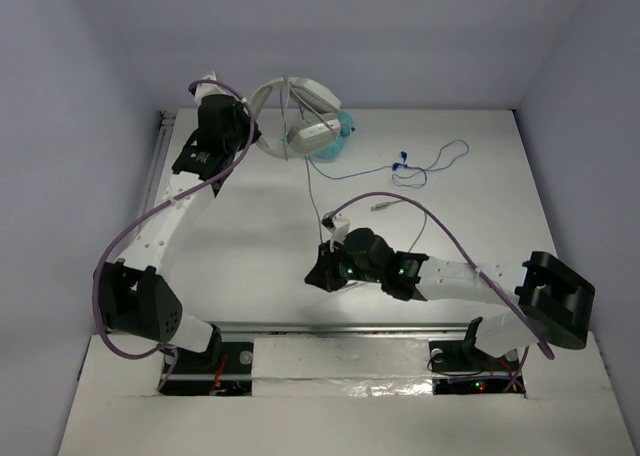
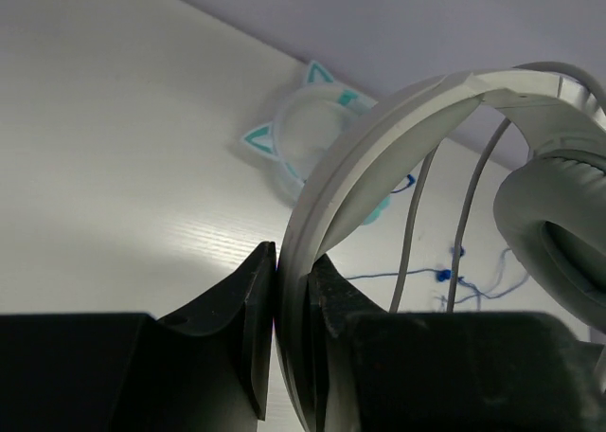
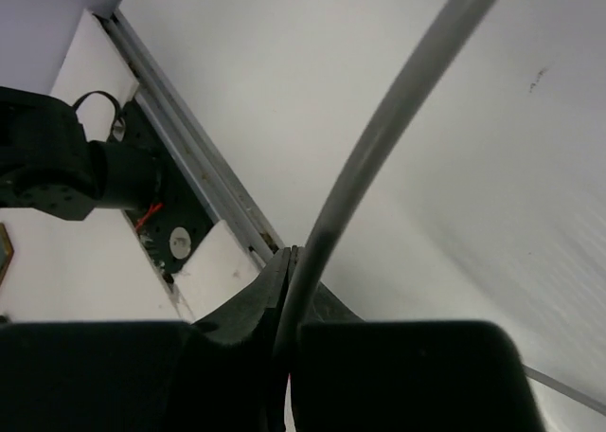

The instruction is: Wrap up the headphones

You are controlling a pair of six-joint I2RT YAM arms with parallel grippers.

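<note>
Over the table (image 1: 480, 176), the white headphones (image 1: 313, 133) hang just beside the teal cat-ear headphones (image 1: 343, 128). The left end effector (image 2: 289, 266) squeezes their headband (image 2: 379, 157). The right end effector (image 3: 289, 261), well away from the teal pair, pinches the cable (image 3: 398, 119). Two turns are on; more winding is left, I think.

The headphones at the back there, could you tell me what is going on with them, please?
The left gripper is clamped on the headband of the white headphones, near the far edge of the table. The right gripper pinches their thin cable at mid-table. Two cable strands seem to cross the headband already, so wrapping looks under way. Just behind sit teal cat-ear headphones.
</note>
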